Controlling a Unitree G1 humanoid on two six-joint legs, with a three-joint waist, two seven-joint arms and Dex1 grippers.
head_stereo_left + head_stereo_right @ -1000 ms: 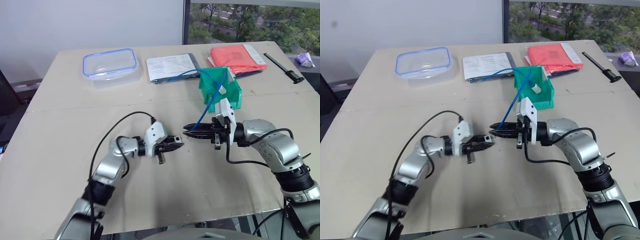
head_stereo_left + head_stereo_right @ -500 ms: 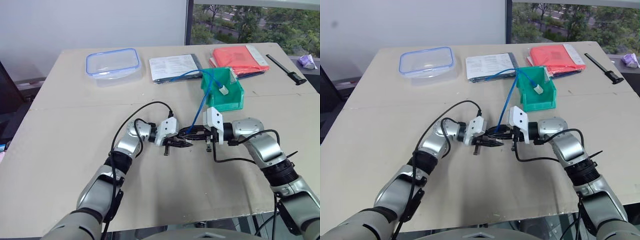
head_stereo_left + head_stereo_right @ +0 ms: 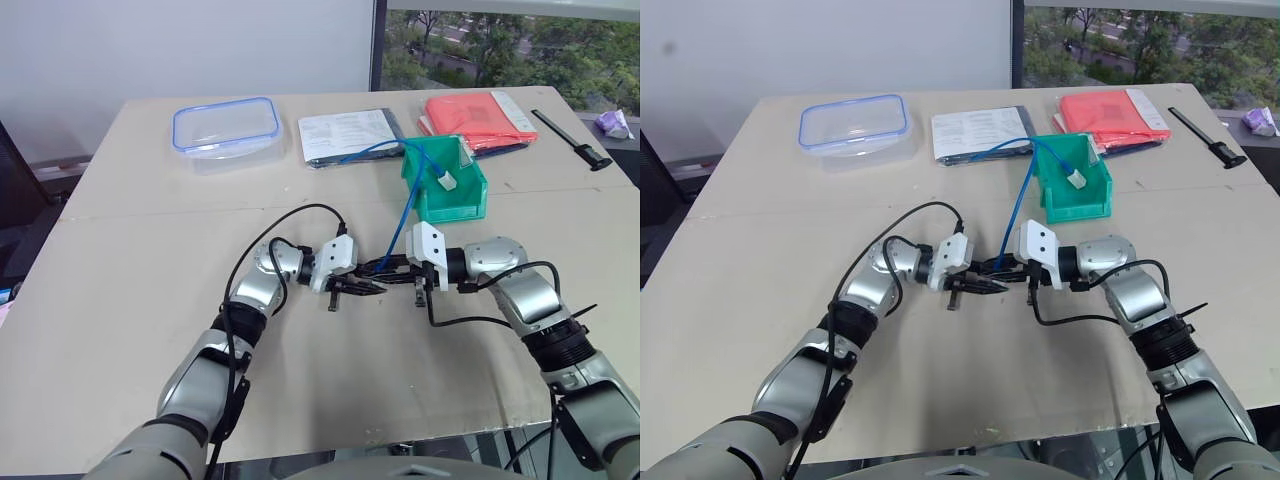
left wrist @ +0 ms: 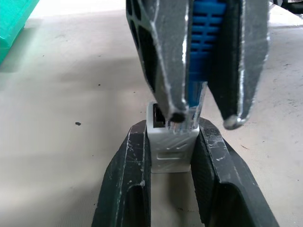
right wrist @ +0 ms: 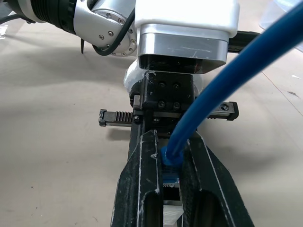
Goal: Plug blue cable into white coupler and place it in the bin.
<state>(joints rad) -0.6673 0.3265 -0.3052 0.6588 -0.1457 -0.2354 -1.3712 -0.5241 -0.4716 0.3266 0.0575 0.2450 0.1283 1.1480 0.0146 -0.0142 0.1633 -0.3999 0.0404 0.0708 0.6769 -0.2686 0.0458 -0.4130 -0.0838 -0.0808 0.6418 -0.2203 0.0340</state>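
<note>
My left gripper [image 3: 368, 284] is shut on the white coupler [image 4: 171, 142], a small white block with a dark socket in its exposed face. Facing it tip to tip, my right gripper [image 3: 378, 268] is shut on the blue cable's plug [image 4: 207, 47]. The plug's clear tip meets the coupler's socket face; I cannot tell whether it sits inside. Both grippers hover just above the table's middle. From the plug the blue cable [image 5: 227, 71] rises towards the green bin [image 3: 452, 207], which stands behind my right gripper.
A white block on a blue cord [image 3: 447, 182] lies in the bin, and more blue cord runs from its rim to the papers [image 3: 345, 135]. A clear box with a blue rim [image 3: 225, 125] stands back left, a red folder [image 3: 475, 115] and a black tool [image 3: 568, 135] back right.
A second ago a gap lay between the two grippers; the left moved right and the right sank, so the plug now meets the coupler. Over the last half second the left has kept still while the right has sunk slightly.
</note>
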